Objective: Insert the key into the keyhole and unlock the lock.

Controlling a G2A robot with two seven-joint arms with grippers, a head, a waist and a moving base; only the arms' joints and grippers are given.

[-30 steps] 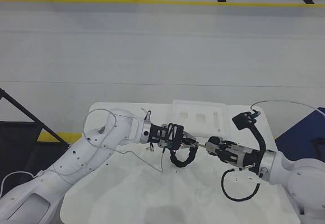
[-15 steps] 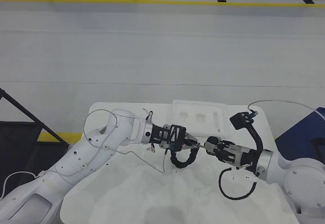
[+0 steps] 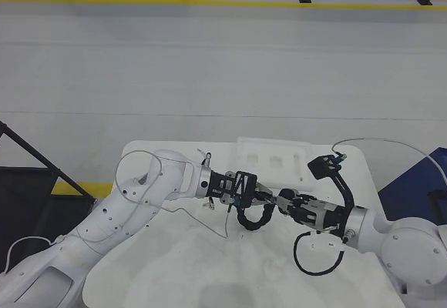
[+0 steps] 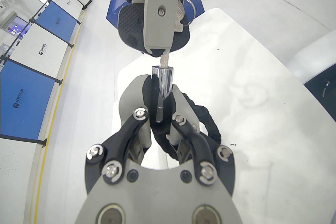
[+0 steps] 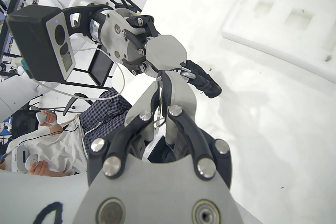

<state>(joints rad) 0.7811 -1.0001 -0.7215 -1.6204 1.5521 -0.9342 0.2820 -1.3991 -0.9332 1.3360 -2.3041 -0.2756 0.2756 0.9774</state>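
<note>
Silver key (image 4: 164,60), tip at keyhole (image 4: 163,67), chrome cylinder lock (image 4: 163,83), black cable loop (image 4: 208,121)

I see only the blade of the key (image 4: 164,61); its head is hidden inside the right gripper (image 4: 160,50). The end of the lock (image 4: 162,80) covers the tip, so the depth I cannot tell.

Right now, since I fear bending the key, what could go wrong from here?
The key shows as a short blade between the right claw and the lock, a chrome cylinder; any tilt while pushing could jam or bend it. The left claw grips that smooth cylinder, so turning might spin it in the grip.
</note>
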